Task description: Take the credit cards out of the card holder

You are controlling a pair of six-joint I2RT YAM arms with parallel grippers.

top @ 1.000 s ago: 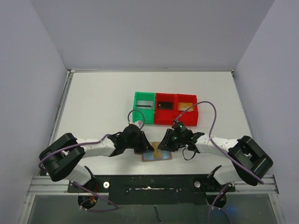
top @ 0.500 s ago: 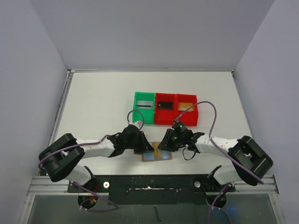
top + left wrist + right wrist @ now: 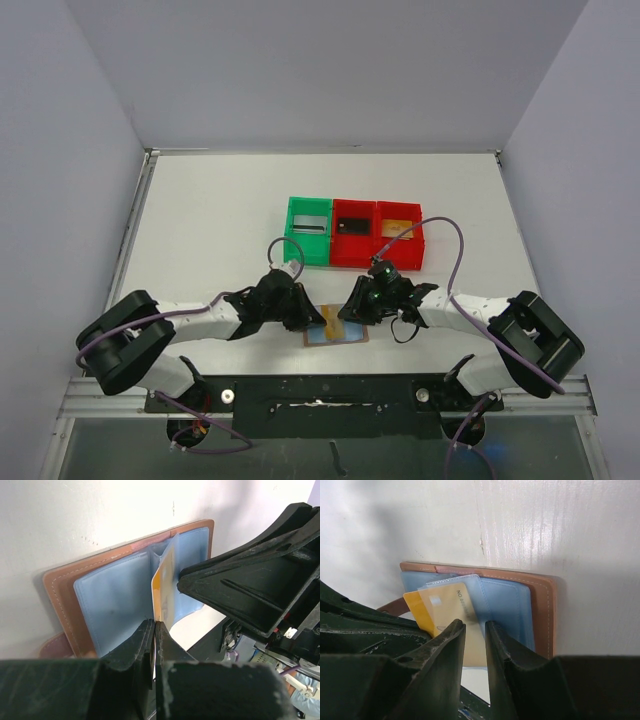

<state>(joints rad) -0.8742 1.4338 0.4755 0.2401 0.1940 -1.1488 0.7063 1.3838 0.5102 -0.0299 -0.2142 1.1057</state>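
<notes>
The card holder (image 3: pixel 348 337) lies open near the table's front edge, tan leather (image 3: pixel 57 587) outside and light blue lining (image 3: pixel 502 605) inside. One of the credit cards, a gold one (image 3: pixel 163 592), sticks up out of a middle pocket. My left gripper (image 3: pixel 155 626) is shut on that card's near edge. The same gold card (image 3: pixel 451 611) shows under a clear sleeve in the right wrist view. My right gripper (image 3: pixel 475 626) points down at the holder's right half, jaws a narrow gap apart with nothing clamped between them.
Behind the holder stand a green bin (image 3: pixel 307 243) with a grey card, a red bin (image 3: pixel 352 246) with a dark card and another red bin (image 3: pixel 400 246) with a gold card. The two grippers (image 3: pixel 328 312) are almost touching over the holder.
The left jaws have stayed shut on the gold card's edge, and the left arm has shifted slightly. The right arm and the holder have not moved.
</notes>
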